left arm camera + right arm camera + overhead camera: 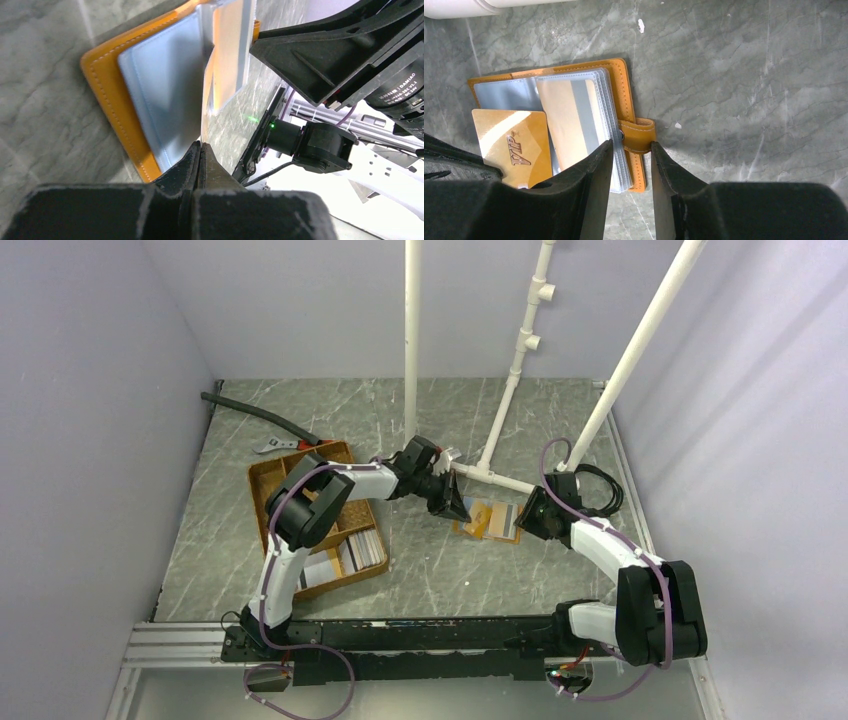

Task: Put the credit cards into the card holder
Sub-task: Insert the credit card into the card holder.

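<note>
Centre of frame: card holder (492, 520) lying on the grey tabletop (440, 580), left pincer (452, 504) at its left edge, right pincer (530, 514) at its right edge. Left of centre: brown tray (270, 475), cards (358, 552) in its lower compartments.

The top camera looks down on the whole table (430, 575); both wrist cameras closely face the card holder (625, 95).
</note>
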Action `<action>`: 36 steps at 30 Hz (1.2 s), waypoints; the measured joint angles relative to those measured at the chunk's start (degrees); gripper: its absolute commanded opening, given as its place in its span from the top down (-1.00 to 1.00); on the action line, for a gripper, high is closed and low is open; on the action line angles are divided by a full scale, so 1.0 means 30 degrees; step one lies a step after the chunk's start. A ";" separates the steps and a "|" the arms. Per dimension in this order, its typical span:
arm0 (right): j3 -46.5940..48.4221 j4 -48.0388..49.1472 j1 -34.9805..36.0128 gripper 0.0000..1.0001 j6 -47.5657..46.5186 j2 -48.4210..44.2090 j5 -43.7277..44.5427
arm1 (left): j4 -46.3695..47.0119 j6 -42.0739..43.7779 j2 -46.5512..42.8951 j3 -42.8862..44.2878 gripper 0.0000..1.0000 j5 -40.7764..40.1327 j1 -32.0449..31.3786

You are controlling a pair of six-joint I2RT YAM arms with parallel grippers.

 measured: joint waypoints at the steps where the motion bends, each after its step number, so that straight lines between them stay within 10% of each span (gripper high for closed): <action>1: 0.0000 0.0007 0.0000 0.31 -0.0015 0.0000 -0.0007 | -0.0015 -0.0087 0.0000 -0.0080 1.00 0.0007 0.0051; 36: 0.0000 0.0189 0.0226 0.33 -0.0124 0.0109 -0.0066 | 0.1341 -0.1115 0.0051 -0.0918 1.00 0.1894 0.0270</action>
